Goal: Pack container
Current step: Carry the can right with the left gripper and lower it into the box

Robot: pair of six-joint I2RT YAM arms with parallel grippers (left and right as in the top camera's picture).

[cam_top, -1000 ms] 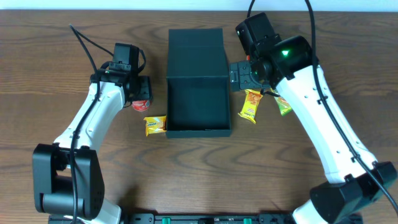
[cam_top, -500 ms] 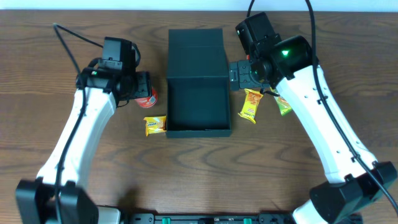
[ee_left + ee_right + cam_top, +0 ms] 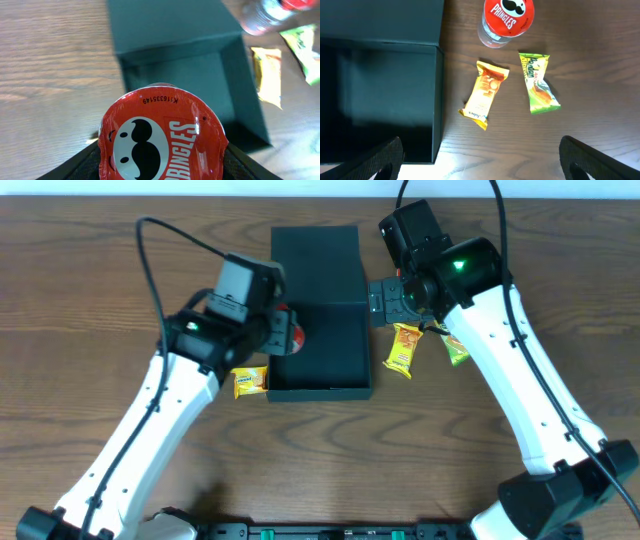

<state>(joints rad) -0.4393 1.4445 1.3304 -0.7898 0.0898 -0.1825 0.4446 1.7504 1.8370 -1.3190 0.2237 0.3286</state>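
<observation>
The container point(image 3: 345, 385) is a dark teal-black box lying open mid-table, its flap lid point(image 3: 315, 260) folded back on the far side. It also shows in the left wrist view point(image 3: 200, 75) and the right wrist view point(image 3: 380, 45). My left gripper point(image 3: 283, 332) is shut on a red Pringles can point(image 3: 293, 332) and holds it over the container's left wall; the can fills the left wrist view point(image 3: 162, 137). My right gripper point(image 3: 384, 300) is open and empty, just right of the container, above the orange packet.
A second red Pringles can point(image 3: 508, 15) stands right of the container, with an orange packet point(image 3: 402, 348) and a green packet point(image 3: 456, 350) beside it. A yellow packet point(image 3: 249, 381) lies at the container's front left corner.
My left arm has swung right with the red can, from the table left of the container to over its left wall. The right arm has not moved.
</observation>
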